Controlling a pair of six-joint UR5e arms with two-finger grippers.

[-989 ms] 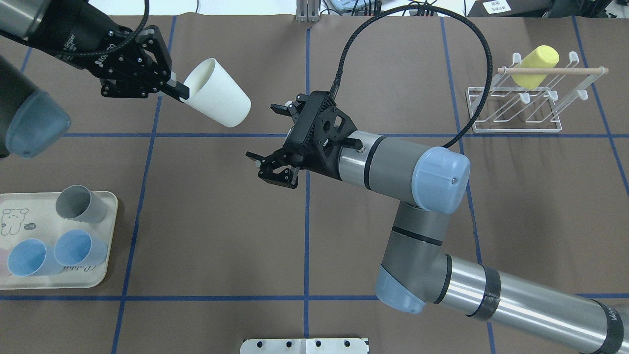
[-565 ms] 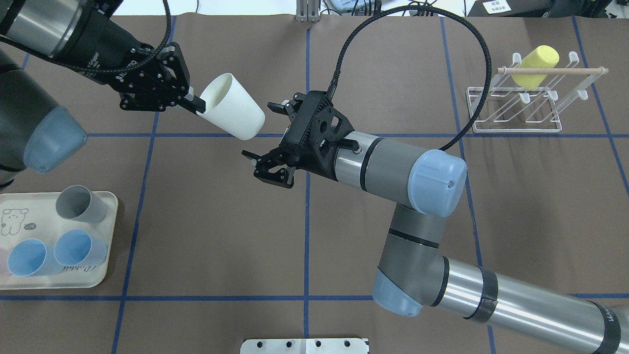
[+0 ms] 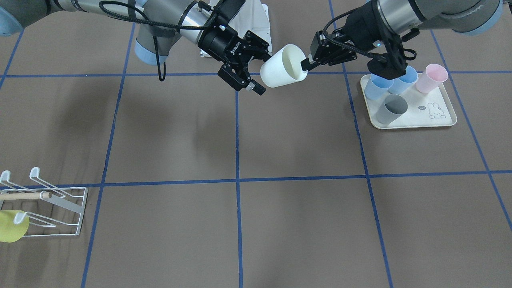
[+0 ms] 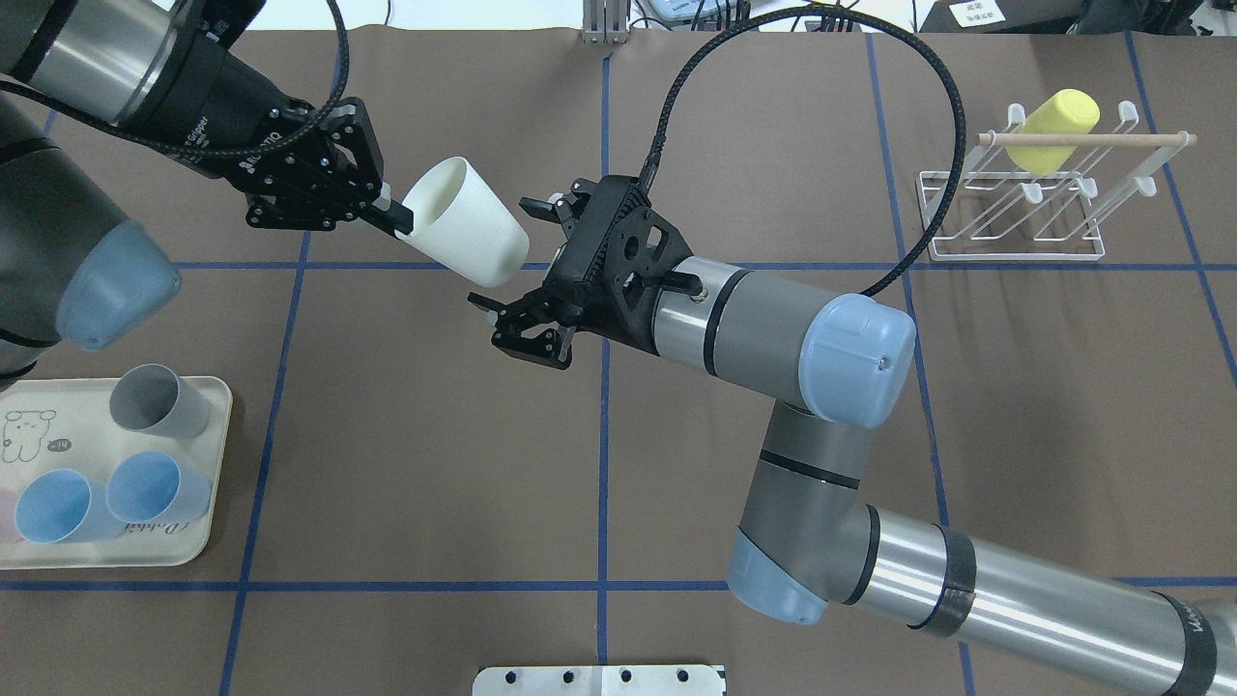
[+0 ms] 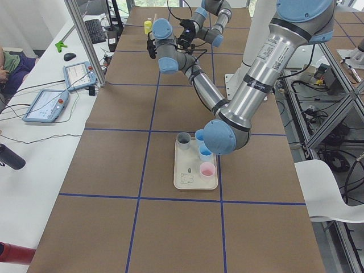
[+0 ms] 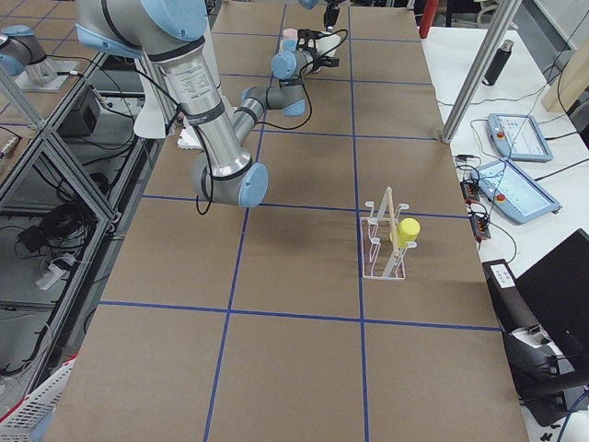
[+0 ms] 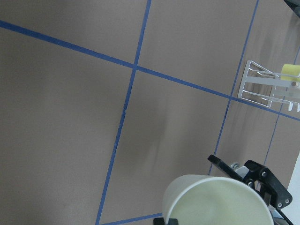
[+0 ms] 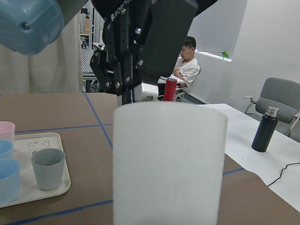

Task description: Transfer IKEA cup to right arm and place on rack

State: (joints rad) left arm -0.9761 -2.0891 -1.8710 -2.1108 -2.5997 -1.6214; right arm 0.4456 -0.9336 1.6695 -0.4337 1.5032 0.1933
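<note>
From my right wrist the white cup (image 8: 168,164) runs off the bottom edge. The front-facing view's edge cuts the rack (image 3: 64,204) and yellow cup (image 3: 12,226). In the 2 side views my jaws read too small.

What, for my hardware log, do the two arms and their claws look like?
The left arm and right arm: silver-grey tubes, pale blue joint caps. The left claw and right claw: black, linkage-built, white lettering. A black braided cable loops to the right wrist.

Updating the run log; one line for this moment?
stage: handover | left gripper: shut on white cup, at rim | right gripper: open at cup's base | rack: holds yellow cup
</note>
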